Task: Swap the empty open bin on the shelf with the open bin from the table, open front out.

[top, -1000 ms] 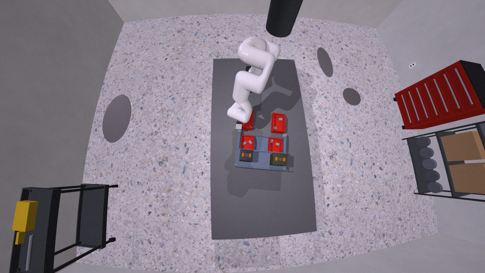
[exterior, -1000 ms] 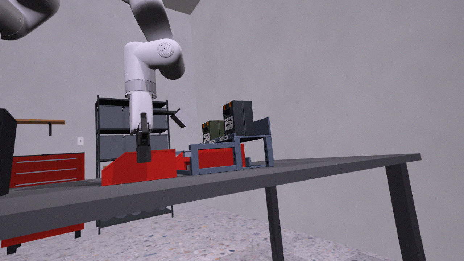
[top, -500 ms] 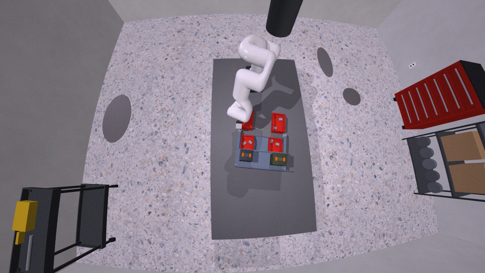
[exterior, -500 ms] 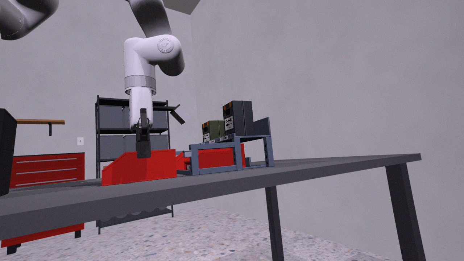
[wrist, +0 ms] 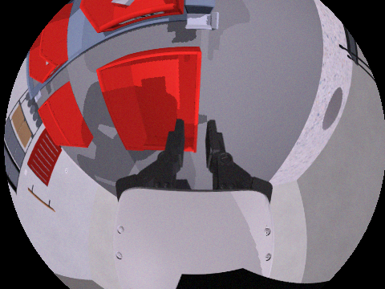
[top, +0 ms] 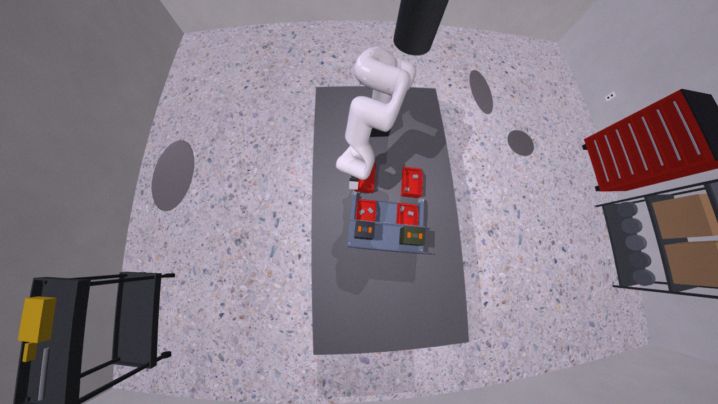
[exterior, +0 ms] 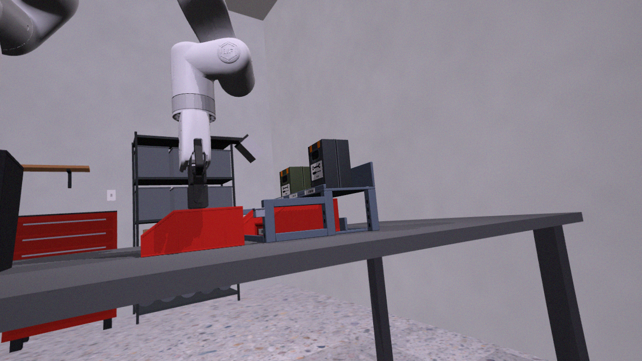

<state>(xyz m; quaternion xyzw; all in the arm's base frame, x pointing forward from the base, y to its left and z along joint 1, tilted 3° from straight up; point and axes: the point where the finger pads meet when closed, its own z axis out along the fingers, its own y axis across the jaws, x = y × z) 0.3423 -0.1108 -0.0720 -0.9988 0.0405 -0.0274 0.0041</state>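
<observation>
Bears a hexagonal badge (exterior: 228, 51), upper centre, lettering unclear; hovers, end effector (exterior: 197, 204) (wrist: 195, 129) slightly spread, gripping nothing, over red bin (top: 368, 183) (exterior: 192, 231) (wrist: 150, 102), lower left-centre.

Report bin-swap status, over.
Gripper open, holding nothing; empty red open-front bin on table; blue-grey metal shelf's middle place unfilled.

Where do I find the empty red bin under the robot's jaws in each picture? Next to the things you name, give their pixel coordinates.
Top: just above the blue shelf's left end, the empty red bin (top: 370, 186) (exterior: 201, 228) (wrist: 140, 104), partly hidden by the arm.
Exterior: left of centre, below the jaws.
Wrist: upper middle.
Shared landmark: the blue shelf (top: 387, 237) (exterior: 296, 231) (wrist: 199, 6).
</observation>
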